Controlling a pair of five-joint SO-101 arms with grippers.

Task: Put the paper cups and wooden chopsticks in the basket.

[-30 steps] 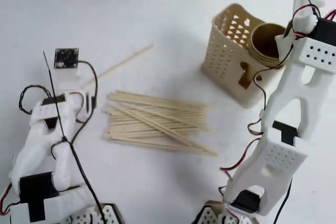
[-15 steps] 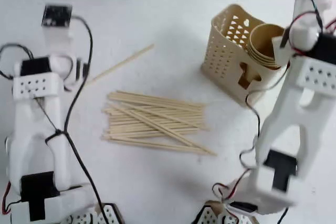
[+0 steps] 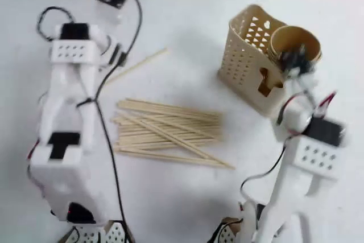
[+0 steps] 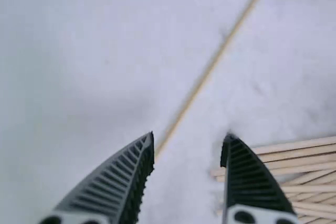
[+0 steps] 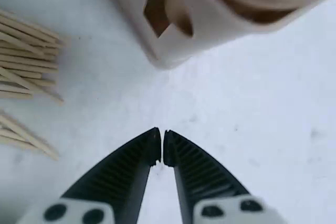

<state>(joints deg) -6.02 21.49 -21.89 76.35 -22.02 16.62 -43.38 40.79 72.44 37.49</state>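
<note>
The left gripper (image 4: 187, 148) fingers spread, empty, above a stray chopstick (image 4: 210, 72); right gripper (image 5: 161, 142) fingers closed, empty, beside basket (image 5: 205, 27).

**Cups half hidden, chopsticks cropped**

The basket (image 3: 245, 64) wall hides the paper cups (image 3: 291, 39) below their rims, so their count cannot be told. The right gripper (image 3: 294, 65) is a dark blur at the basket's near right side. Both wrist views crop the wooden chopsticks (image 4: 294, 153).
</note>
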